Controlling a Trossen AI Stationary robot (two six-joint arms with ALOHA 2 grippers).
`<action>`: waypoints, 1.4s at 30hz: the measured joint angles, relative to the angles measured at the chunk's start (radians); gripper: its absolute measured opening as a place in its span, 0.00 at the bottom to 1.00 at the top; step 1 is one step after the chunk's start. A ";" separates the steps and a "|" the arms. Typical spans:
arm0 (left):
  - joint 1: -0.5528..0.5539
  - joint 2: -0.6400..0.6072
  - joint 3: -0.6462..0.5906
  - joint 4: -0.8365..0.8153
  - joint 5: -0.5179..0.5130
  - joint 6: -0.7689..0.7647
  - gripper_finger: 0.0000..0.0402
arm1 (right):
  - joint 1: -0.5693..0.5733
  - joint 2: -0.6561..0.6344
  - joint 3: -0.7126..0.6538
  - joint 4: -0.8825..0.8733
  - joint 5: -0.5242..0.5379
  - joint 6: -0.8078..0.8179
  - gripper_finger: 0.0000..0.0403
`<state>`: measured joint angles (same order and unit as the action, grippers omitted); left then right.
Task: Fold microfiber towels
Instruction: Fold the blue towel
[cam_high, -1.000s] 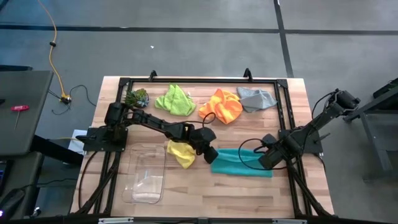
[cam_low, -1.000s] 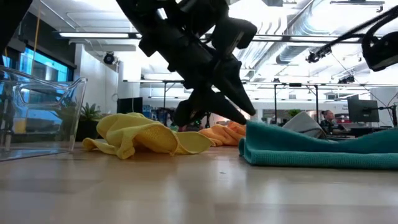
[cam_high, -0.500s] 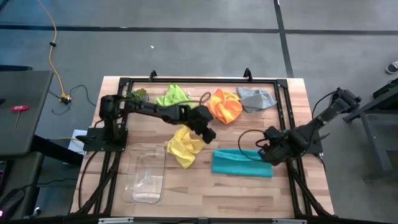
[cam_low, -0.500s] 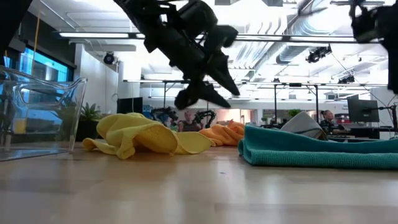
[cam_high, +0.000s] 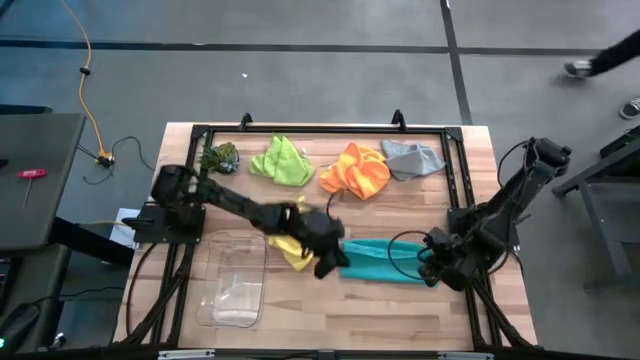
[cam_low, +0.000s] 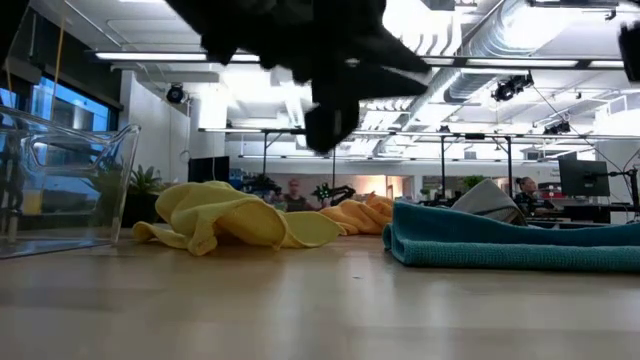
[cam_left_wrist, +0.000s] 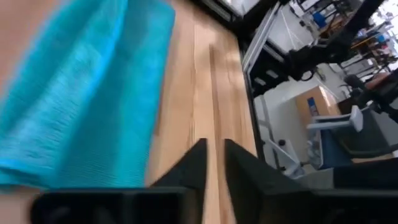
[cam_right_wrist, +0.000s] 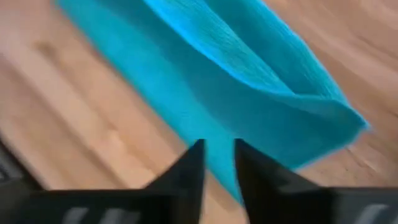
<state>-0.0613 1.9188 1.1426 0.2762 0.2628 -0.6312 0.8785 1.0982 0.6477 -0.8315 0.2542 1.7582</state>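
The teal towel (cam_high: 385, 261) is lying folded on the table (cam_high: 330, 310) between both grippers. The left gripper (cam_high: 328, 262) and right gripper (cam_high: 436, 270) are hovering with fingers nearly closed, empty. It looks soft, light; pinching corners suits.

Bare tabletop (cam_high: 330, 310) runs open along the near edge, in front of the teal towel (cam_high: 385, 261). The clear bin (cam_high: 235, 280) blocks the near-left side. The 2 arms crowd the teal towel's ends, and 3 towels line the far edge.
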 joint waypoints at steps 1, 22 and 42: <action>-0.012 0.025 0.008 0.015 -0.003 -0.020 0.04 | -0.001 0.009 -0.011 0.002 -0.007 0.015 0.07; 0.102 0.309 0.241 -0.104 -0.052 -0.178 0.00 | -0.093 0.021 -0.108 0.134 -0.080 0.014 0.00; 0.187 0.026 0.231 -0.292 -0.094 0.157 0.00 | -0.120 0.012 -0.107 0.132 0.089 0.013 0.00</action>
<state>0.1254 1.9450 1.3734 -0.0162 0.1687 -0.4742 0.7586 1.1105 0.5411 -0.7000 0.3430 1.7715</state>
